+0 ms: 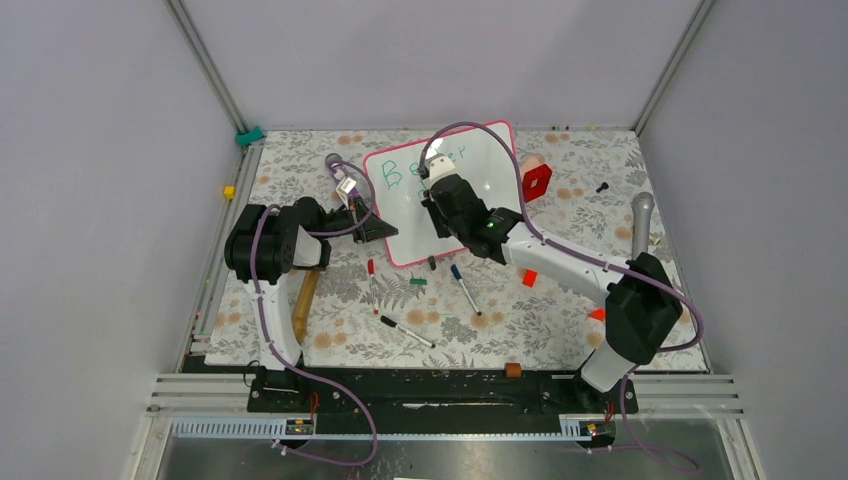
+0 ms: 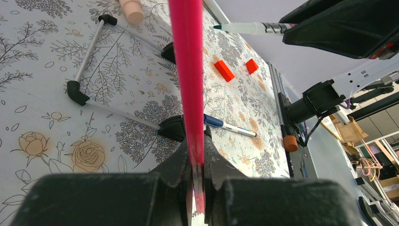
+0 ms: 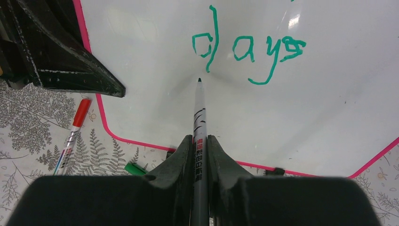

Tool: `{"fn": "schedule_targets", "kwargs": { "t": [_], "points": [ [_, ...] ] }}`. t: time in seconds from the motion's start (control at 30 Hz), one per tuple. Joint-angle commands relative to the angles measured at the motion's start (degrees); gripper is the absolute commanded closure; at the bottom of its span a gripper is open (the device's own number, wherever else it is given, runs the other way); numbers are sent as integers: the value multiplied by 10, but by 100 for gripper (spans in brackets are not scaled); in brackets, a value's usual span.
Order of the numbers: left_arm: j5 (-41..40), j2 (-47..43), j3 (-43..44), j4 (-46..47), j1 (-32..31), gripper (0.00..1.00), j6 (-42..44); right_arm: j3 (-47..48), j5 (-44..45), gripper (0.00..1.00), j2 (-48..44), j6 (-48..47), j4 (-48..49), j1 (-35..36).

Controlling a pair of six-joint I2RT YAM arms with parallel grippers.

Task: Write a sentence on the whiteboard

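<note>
The whiteboard [image 1: 470, 195] with its pink-red frame stands tilted at the middle back of the table. The sentence is partly shown: green "Be…er" [image 1: 400, 172] in the top view and "days" [image 3: 247, 49] in the right wrist view. No third line shows. My left gripper [image 1: 362, 222] is shut on the board's pink left edge [image 2: 188, 70]. My right gripper [image 1: 440, 195] is shut on a grey green-ink marker [image 3: 199, 122]. The marker's tip sits a little short of the board surface just below the "d".
On the cloth in front of the board lie a red marker [image 1: 372, 272], a green cap [image 1: 417, 282], a blue pen [image 1: 464, 288] and a black pen [image 1: 407, 332]. A red block [image 1: 536, 181] stands right of the board. A wooden-handled tool [image 1: 305, 300] lies at the left.
</note>
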Motion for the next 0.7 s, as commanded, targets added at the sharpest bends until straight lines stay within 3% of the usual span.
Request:
{"fn": "schedule_targets", "kwargs": {
  "t": [0.0,0.67],
  "points": [
    [77,16,-3,26,-12,100,50,35,19,100,15,-7,-16,6],
    [77,16,-2,26,-12,100,49,43,36,100,39,-3,-36,6]
  ]
}}
